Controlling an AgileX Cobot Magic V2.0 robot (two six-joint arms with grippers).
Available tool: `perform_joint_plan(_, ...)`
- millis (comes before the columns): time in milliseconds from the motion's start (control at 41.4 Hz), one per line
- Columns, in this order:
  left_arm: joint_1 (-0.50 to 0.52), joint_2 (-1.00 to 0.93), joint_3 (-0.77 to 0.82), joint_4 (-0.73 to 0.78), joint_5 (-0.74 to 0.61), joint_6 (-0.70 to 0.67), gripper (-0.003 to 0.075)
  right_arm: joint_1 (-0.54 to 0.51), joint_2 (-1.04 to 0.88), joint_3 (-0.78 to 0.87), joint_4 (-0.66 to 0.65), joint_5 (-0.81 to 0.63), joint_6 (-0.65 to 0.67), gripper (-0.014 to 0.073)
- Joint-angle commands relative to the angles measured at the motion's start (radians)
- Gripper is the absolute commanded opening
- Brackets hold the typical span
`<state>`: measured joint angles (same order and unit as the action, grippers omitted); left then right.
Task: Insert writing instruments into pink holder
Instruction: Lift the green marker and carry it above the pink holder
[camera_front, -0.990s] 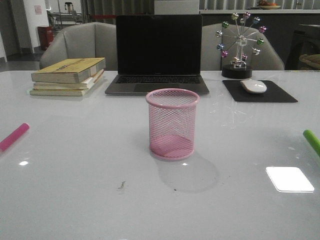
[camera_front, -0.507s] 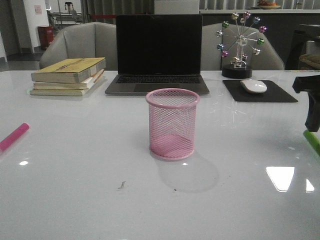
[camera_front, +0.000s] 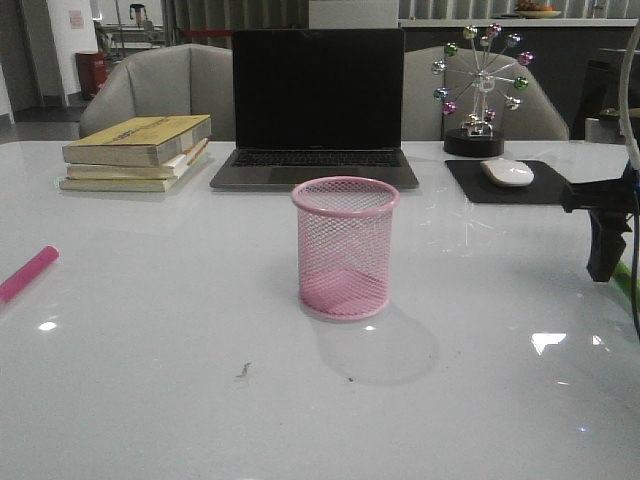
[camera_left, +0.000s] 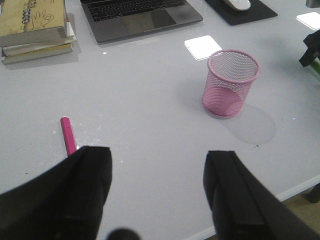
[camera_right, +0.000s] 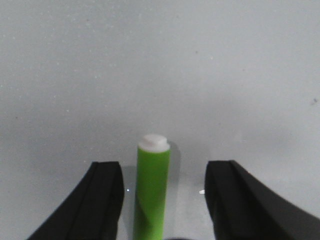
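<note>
The right claw gapes wide astride the green marker, gripping nothing; the left claw hangs open, well short of the pink holder.

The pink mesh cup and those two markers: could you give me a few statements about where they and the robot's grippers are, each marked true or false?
1. The pink holder has no marker in it. True.
2. The green marker lies between the open fingers of the right gripper. True.
3. The pink marker is clamped in the left gripper. False: it lies on the table, and that gripper is open with nothing in it.
4. The holder has tipped onto its side. False: it stands upright.
5. A laptop sits behind the holder. True.
</note>
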<state>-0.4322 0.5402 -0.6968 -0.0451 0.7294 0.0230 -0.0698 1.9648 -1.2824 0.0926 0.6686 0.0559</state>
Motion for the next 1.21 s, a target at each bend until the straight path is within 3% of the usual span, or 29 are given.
perform_joint_plan(0, -0.007, 0.012, -0.03, -0.009, -0.076, 0.002, 0.0453, 0.0, -0.043, -0.027, 0.004, -0.024, -0.006, 0.0365)
perform_joint_plan(121, -0.007, 0.015, -0.03, -0.009, -0.076, 0.002, 0.0453, 0.0, -0.043, -0.027, 0.004, -0.018, -0.006, 0.0166)
perform_joint_plan(169, -0.007, 0.015, -0.03, -0.009, -0.076, 0.002, 0.0453, 0.0, -0.044, -0.027, 0.004, -0.012, -0.006, 0.0136)
perform_joint_plan(362, -0.007, 0.015, -0.03, -0.009, -0.076, 0.002, 0.0453, 0.011, -0.108, -0.02, 0.004, -0.008, -0.01, 0.0111)
perform_joint_plan(507, -0.007, 0.015, -0.03, -0.009, -0.076, 0.002, 0.0453, 0.061, -0.253, 0.037, 0.005, -0.112, -0.018, 0.0111)
perform_joint_plan(652, -0.007, 0.015, -0.03, -0.009, -0.076, 0.002, 0.0453, 0.167, -0.442, 0.156, 0.005, -0.345, -0.02, 0.0111)
perform_joint_plan(893, -0.007, 0.015, -0.03, -0.009, -0.076, 0.002, 0.0453, 0.408, -0.672, 0.37, 0.004, -0.876, -0.02, 0.0111)
perform_joint_plan(1014, -0.007, 0.015, -0.03, -0.009, -0.076, 0.002, 0.0453, 0.508, -0.676, 0.42, -0.009, -1.111, -0.02, 0.0111)
perform_joint_plan(1183, -0.007, 0.015, -0.03, -0.009, -0.076, 0.002, 0.0453, 0.591, -0.604, 0.43, -0.031, -1.297, -0.02, 0.0111)
